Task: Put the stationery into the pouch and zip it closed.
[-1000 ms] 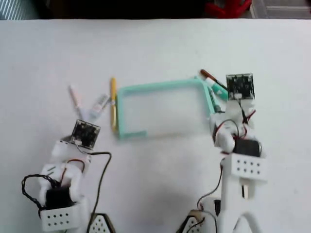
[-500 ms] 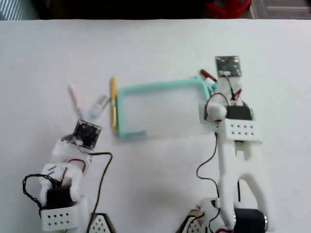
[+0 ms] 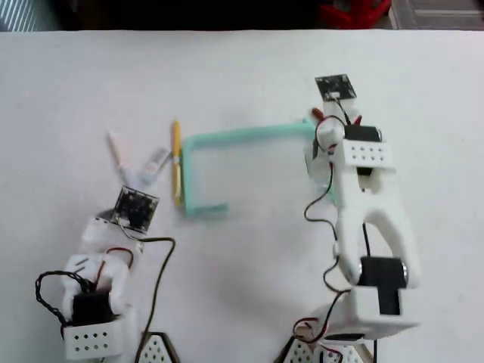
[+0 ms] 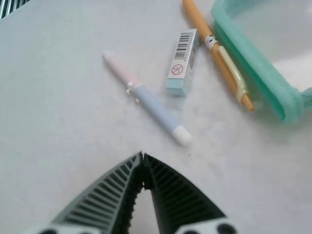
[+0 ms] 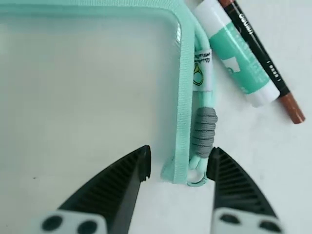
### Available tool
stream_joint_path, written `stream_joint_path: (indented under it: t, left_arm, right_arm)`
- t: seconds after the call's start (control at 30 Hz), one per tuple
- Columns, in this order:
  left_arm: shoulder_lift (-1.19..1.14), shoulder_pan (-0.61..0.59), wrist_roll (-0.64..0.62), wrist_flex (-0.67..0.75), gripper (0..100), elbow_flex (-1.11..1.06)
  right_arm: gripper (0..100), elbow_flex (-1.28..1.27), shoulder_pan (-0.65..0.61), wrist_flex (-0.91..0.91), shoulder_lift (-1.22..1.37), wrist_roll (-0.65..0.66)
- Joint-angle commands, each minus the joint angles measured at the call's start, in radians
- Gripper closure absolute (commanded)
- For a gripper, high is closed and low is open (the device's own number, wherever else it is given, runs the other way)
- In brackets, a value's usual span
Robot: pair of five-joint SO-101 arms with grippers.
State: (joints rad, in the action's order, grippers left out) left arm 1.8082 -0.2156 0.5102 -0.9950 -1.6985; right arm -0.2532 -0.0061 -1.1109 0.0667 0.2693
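My right gripper [image 5: 179,155] is parted and empty, jaws astride the pouch [image 3: 234,137] edge and zipper pull [image 5: 204,127]. My left gripper [image 4: 142,158] is closed and empty. Glue stick [image 5: 229,63] and brown pen [image 5: 258,48] lie at the pouch's 2 o'clock corner. Orange pen [image 3: 176,159] lies along its 9 o'clock side.

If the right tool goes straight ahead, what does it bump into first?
Probably the grey zipper pull on the pouch, lying just ahead between the right tool's open jaws; depth is unclear.
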Motion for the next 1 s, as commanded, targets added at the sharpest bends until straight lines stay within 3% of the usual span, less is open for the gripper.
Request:
stream_joint_path:
  t: [0.0,0.27,0.63,0.97]
  left_arm:
    - [-0.001,0.016,0.014,0.018,97,0.005]
    - [-0.001,0.016,0.014,0.018,97,0.005]
    - [-0.001,0.016,0.014,0.018,97,0.005]
    - [-0.001,0.016,0.014,0.018,97,0.005]
  right_arm:
    - [80.8,0.146,0.010,-0.070,0.087,0.051]
    - [80.8,0.308,0.064,-0.145,0.306,0.074]
    - [81.1,0.345,-0.005,-0.232,0.346,0.201]
    - [81.1,0.423,0.110,-0.229,0.361,0.140]
